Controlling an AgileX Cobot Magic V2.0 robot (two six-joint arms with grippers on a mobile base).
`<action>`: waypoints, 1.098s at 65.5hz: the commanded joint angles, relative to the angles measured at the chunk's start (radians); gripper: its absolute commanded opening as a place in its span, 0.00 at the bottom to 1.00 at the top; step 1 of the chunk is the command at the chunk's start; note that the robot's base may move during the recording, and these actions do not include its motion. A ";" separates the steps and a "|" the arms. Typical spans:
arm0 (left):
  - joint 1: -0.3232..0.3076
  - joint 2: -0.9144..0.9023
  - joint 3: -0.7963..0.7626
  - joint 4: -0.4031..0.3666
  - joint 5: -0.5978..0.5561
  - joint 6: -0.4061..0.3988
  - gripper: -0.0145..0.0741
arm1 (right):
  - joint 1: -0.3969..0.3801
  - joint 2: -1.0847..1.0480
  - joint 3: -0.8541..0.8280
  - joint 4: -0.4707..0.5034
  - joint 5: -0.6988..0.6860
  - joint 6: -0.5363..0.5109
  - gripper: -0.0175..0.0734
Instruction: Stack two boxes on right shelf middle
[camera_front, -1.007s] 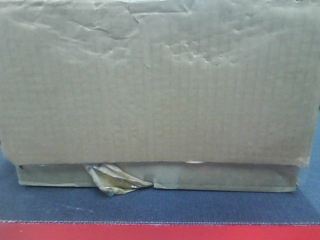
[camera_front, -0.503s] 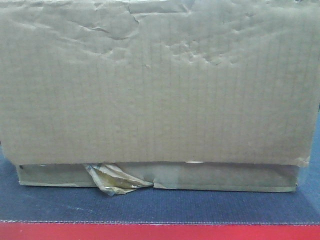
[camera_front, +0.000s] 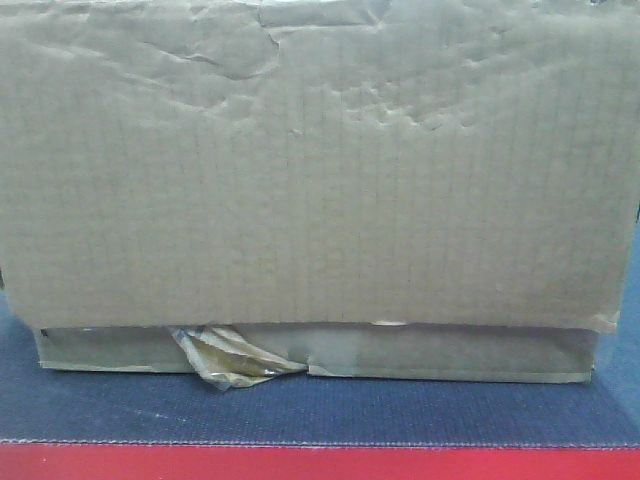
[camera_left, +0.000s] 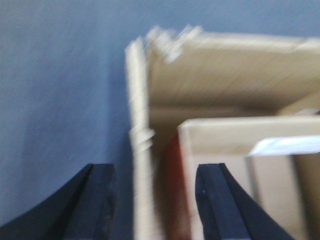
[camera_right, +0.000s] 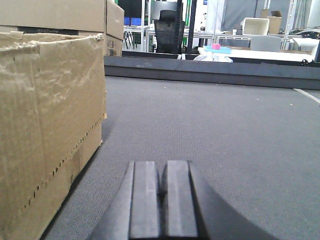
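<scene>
Cardboard is filling the front view: the box (camera_front: 320, 170) is sitting flat on the dark mat (camera_front: 320, 415), presenting its broad creased face to the camera, with its long axis running straight across from left to right. That face is reaching almost from one side of the view to the other. A crumpled tape scrap (camera_front: 232, 362) is hanging at the box's lower edge, left of its middle, and a narrower strip of cardboard is showing under the face along the bottom. The mat's red edge (camera_front: 320, 465) is running parallel to the box, in front of it.

In the left wrist view, which is blurred, the box (camera_left: 225, 65) is showing its open top, with a smaller, red-sided open box standing inside. The left gripper (camera_left: 155, 170) is hanging above the box's side wall with its jaws spread wide; the wall's torn upper edge is lying between them. One finger (camera_left: 95, 200) is standing outside the box over the mat (camera_left: 60, 90) and the other inside it. Whether either finger is touching the cardboard I cannot tell.

In the right wrist view the box (camera_right: 50, 125) is standing to the left of the right gripper (camera_right: 161, 167), apart from it, with one creased upright face turned toward the gripper. The right gripper is lying low over the mat (camera_right: 215, 130) beside the box, jaws pressed together with nothing between them. More cardboard cartons (camera_right: 65, 15) are showing behind the box
</scene>
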 joint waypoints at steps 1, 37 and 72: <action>0.006 -0.029 0.066 -0.002 -0.002 0.008 0.48 | -0.006 -0.004 0.000 0.000 -0.021 -0.003 0.01; 0.008 -0.033 0.272 -0.085 -0.002 0.008 0.48 | -0.006 -0.004 0.000 0.000 -0.021 -0.003 0.01; 0.008 -0.011 0.271 -0.096 -0.002 0.043 0.48 | -0.006 -0.004 0.000 0.000 -0.021 -0.003 0.01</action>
